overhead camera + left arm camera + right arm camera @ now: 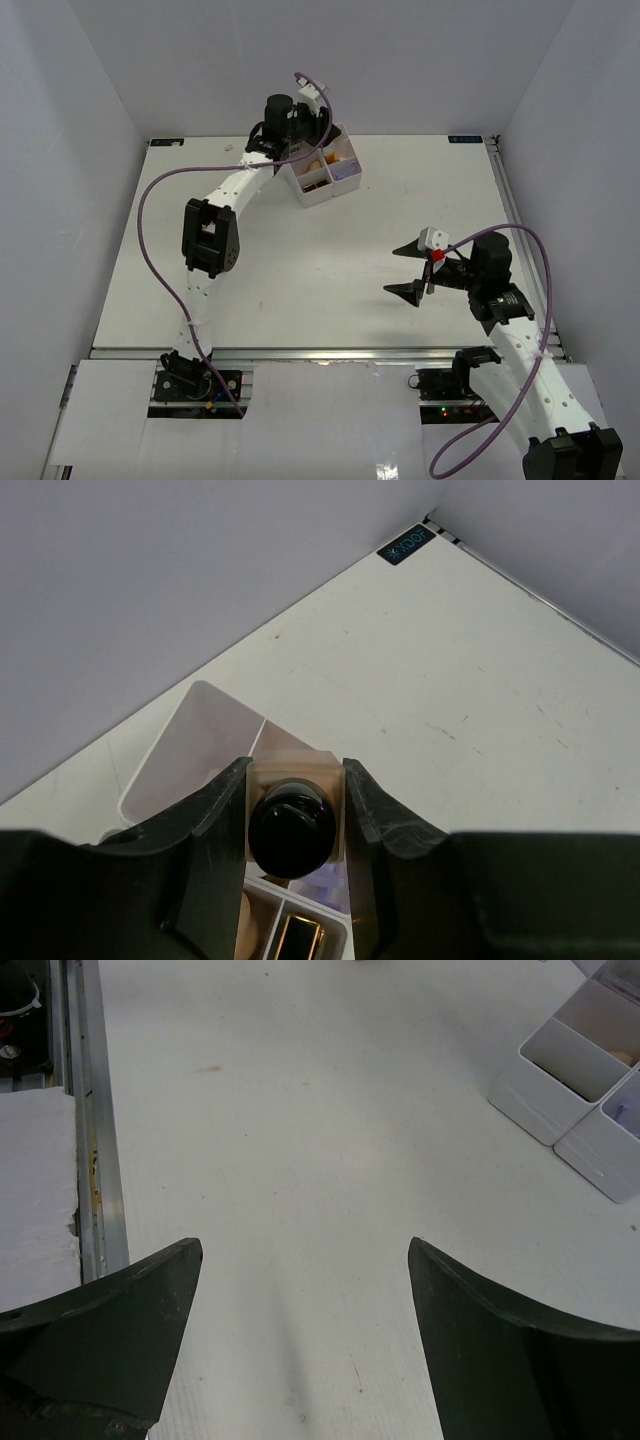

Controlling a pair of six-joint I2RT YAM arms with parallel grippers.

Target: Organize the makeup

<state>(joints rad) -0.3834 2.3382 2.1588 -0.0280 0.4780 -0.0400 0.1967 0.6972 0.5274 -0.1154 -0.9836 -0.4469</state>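
Observation:
My left gripper (298, 142) is at the back of the table, over the white four-compartment box (345, 183). In the left wrist view it (297, 770) is shut on a tan bottle with a dark round cap (292, 825), held roughly on its side just above the box. Below it a black-gold lipstick (298, 940) lies in one compartment and a beige sponge (243, 925) in another. A pale pinkish flat panel (195, 750) shows beyond the bottle. My right gripper (400, 270) is open and empty above bare table, as the right wrist view (305, 1245) also shows.
The box also shows at the upper right of the right wrist view (560, 1090). The back wall stands close behind the box. A metal rail (95, 1150) runs along the table's near edge.

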